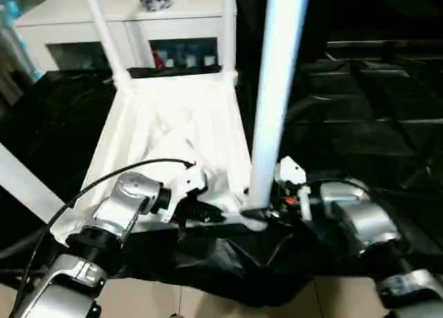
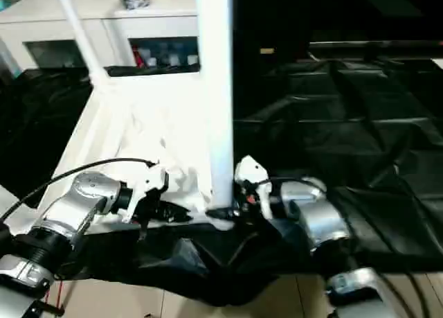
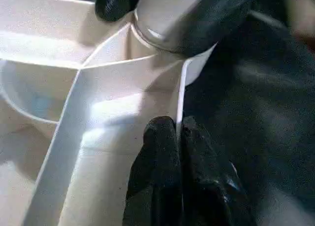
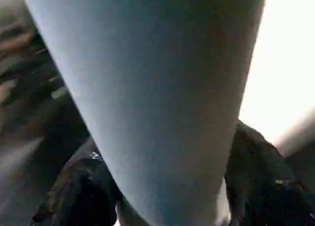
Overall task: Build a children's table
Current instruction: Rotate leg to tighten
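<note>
Left wrist view: left gripper (image 3: 178, 132) fingers pinched tight on the thin near rim of the top (image 1: 181, 127), which lies ribs-up on the black table (image 1: 367, 117). Right gripper (image 1: 257, 214) has its fingers around the base of the near-right leg (image 1: 277, 89), standing upright in its corner socket (image 3: 170, 44); both pads look in contact. Two far legs (image 1: 104, 30) already stand in their sockets. Judgement: plastic is light, stiff, smooth, so likely slippery. Rim may flex if pinched hard. Grip legs low, near the socket, to limit wobble.
</note>
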You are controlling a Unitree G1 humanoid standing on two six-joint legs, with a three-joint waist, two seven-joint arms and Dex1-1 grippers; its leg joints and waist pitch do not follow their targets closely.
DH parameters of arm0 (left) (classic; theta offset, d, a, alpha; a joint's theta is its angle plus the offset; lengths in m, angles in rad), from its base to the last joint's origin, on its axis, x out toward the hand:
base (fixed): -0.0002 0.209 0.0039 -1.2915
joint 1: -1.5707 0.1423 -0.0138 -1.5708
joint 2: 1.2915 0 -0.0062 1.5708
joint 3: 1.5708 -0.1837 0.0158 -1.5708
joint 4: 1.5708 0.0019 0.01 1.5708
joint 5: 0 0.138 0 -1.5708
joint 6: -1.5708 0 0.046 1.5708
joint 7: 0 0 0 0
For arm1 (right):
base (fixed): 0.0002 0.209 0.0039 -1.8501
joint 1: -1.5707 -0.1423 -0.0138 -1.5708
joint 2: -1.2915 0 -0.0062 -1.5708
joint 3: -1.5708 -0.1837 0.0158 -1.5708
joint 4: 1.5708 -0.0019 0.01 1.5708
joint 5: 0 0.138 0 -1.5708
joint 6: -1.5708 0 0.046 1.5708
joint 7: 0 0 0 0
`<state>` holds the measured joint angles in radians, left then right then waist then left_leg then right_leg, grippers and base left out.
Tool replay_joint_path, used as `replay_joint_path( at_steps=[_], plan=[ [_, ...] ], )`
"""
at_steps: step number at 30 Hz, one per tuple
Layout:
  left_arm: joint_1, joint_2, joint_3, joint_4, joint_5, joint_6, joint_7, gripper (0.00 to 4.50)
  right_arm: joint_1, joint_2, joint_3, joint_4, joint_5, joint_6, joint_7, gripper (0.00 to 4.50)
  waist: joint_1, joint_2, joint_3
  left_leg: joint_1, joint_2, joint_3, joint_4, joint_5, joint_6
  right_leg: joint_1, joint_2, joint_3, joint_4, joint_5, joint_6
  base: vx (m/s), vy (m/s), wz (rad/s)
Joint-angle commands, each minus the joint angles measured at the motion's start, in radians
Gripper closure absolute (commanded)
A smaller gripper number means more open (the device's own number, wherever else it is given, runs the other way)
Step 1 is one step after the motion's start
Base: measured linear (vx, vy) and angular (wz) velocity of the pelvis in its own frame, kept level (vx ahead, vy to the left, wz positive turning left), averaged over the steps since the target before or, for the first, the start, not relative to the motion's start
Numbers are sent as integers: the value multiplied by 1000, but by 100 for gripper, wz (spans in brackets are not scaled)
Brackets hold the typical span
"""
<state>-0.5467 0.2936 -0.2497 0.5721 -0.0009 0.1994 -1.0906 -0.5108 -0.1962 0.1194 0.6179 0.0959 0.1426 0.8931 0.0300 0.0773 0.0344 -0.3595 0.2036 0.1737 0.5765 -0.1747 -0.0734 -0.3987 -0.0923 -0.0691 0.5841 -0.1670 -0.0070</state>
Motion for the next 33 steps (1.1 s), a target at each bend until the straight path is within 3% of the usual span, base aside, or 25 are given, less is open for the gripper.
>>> replay_joint_path(
  at_steps=[1,3,5,7,8,9,10,11,12,16,18,21,22,24,25,26,27,28,29,30,31,32,33],
  plan=[
    [-31,-65,22,-22,-23,21,99,450,4,48,23,77,-37,24,-129,201,-12,-9,-43,4,8,-9,-75,-375,-9,43,-42,21,-88,-488,-149,0,0,0],
    [-30,-81,32,-28,-23,29,134,450,-3,63,13,97,-40,16,-177,201,-24,-1,-44,3,6,-10,-74,-389,2,42,-40,20,-96,-503,-130,0,0,0],
    [-16,-120,47,-50,-26,60,198,450,-17,98,0,128,-50,22,-267,201,-35,-2,-47,1,6,-9,-72,-376,16,41,-38,22,-93,-452,-145,0,0,0],
    [4,-159,55,-78,-29,86,248,450,-32,136,-18,149,-57,29,-354,201,-42,7,-51,-2,5,-7,-69,-341,29,44,-36,22,-89,-396,-168,0,0,0],
    [12,-174,56,-88,-29,93,265,450,-40,153,-27,160,-62,28,-390,201,-44,6,-52,-3,3,-6,-68,-334,35,45,-35,21,-88,-386,-171,0,0,0],
    [22,-199,56,-98,-28,92,296,450,-49,180,-33,172,-56,8,-394,201,-46,14,-54,-5,3,-6,-66,-317,46,46,-36,21,-85,-369,-178,0,0,0],
    [22,-199,56,-98,-28,92,296,450,-49,180,-33,172,-56,8,-394,166,-52,12,-55,-9,2,-4,-65,-304,57,48,-34,18,-86,-357,-181,0,0,0],
    [22,-199,56,-98,-28,92,296,450,-49,180,-33,172,-56,8,-394,166,-50,15,-58,-7,3,-4,-64,-295,61,48,-35,18,-87,-352,-180,0,0,0],
    [31,-206,37,-110,-29,80,287,450,-50,190,-32,164,-38,-3,-366,145,-50,6,-61,-12,4,-4,-63,-268,73,51,-36,19,-84,-321,-186,0,0,0],
    [33,-187,10,-119,-24,65,247,450,-48,160,-18,138,-30,-18,-292,115,-45,11,-61,-14,6,-3,-62,-249,93,53,-36,17,-80,-291,-196,0,0,0],
    [38,-177,7,-132,-30,72,222,450,-43,138,-7,120,-29,-26,-241,96,-44,7,-61,-14,7,-2,-62,-241,96,52,-37,18,-79,-280,-200,0,0,0],
    [60,-115,-22,-173,-59,66,73,450,-20,37,53,44,-25,-71,-6,96,-33,4,-64,-15,11,-1,-58,-218,116,55,-38,19,-73,-243,-209,0,0,0],
    [64,-98,-30,-179,-67,60,33,450,-18,13,64,30,-18,-70,55,96,-31,-8,-65,-16,12,2,-55,-199,128,55,-36,20,-71,-210,-219,0,0,0],
    [68,-87,-35,-185,-73,61,7,450,-17,-3,71,22,-14,-68,95,96,-20,3,-63,-12,15,5,-55,-199,133,50,-37,20,-68,-208,-233,0,0,0],
    [73,-65,-44,-192,-84,61,-41,450,-14,-33,89,6,-10,-65,170,96,-17,-6,-63,-11,15,4,-56,-205,131,52,-36,20,-66,-216,-233,0,0,0],
    [73,-65,-44,-192,-84,61,-41,450,-14,-33,89,6,-10,-65,170,96,-13,-4,-62,-9,16,5,-57,-211,129,51,-36,20,-67,-223,-232,0,0,0],
    [72,-32,-57,-190,-81,53,-90,450,-5,-72,115,-34,5,-43,272,96,-10,-15,-60,-10,17,5,-58,-213,127,51,-38,22,-65,-241,-228,0,0,0],
    [68,-18,-62,-183,-75,47,-107,450,0,-89,127,-54,13,-31,319,96,-3,-12,-60,-6,19,5,-58,-219,124,48,-38,23,-68,-259,-220,0,0,0],
    [63,-3,-65,-176,-73,45,-129,450,5,-107,141,-76,23,-19,367,96,0,-23,-60,-6,20,7,-58,-218,123,47,-37,24,-69,-257,-218,0,0,0],
    [59,7,-65,-169,-71,42,-143,450,9,-120,152,-90,30,-10,400,96,12,-16,-59,0,23,7,-59,-216,118,43,-37,27,-66,-243,-221,0,0,0],
    [54,12,-65,-161,-68,36,-151,450,10,-126,159,-96,33,-1,419,96,14,-22,-59,-1,24,7,-60,-215,116,44,-37,27,-65,-235,-225,0,0,0],
    [54,12,-65,-161,-68,36,-151,450,10,-126,159,-96,33,-1,419,96,16,-20,-59,-2,24,6,-61,-213,113,44,-38,27,-63,-228,-228,0,0,0],
    [41,25,-66,-138,-62,21,-172,450,12,-142,178,-105,38,12,467,120,20,-25,-58,-2,23,6,-62,-216,105,44,-38,28,-64,-228,-230,0,0,0]
  ],
)
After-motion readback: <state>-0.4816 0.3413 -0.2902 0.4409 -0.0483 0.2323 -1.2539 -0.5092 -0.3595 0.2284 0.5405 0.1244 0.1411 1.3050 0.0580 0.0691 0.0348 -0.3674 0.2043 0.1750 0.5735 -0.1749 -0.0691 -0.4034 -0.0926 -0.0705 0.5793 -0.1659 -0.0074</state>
